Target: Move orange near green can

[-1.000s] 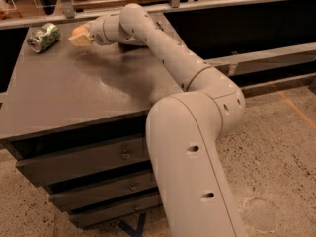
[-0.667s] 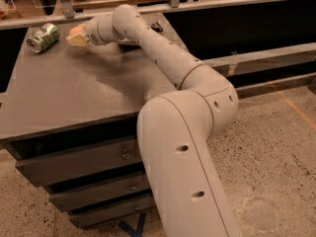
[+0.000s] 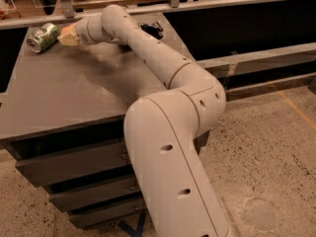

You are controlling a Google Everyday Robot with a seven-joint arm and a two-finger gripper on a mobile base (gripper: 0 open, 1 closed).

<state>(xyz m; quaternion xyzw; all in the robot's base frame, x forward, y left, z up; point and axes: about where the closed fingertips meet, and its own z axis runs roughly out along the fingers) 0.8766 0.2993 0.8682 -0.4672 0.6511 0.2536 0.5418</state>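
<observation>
The green can [image 3: 43, 36] lies on its side at the far left corner of the grey cabinet top [image 3: 64, 98]. It is green and silver with white markings. My gripper [image 3: 68, 35] reaches across the top from the right and sits just right of the can, low over the surface and very close to it. The gripper's end looks pale tan. The orange shows at the gripper's tip; the gripper holds it.
A dark wrinkly snack bag [image 3: 151, 29] lies at the far right of the top, behind my arm. A rail [image 3: 197, 4] runs along the back. The cabinet has drawers [image 3: 69, 169] at the front. My arm's base [image 3: 173, 172] fills the foreground on the speckled floor.
My arm has swung left. The gripper has moved closer to the green can. The can has not moved.
</observation>
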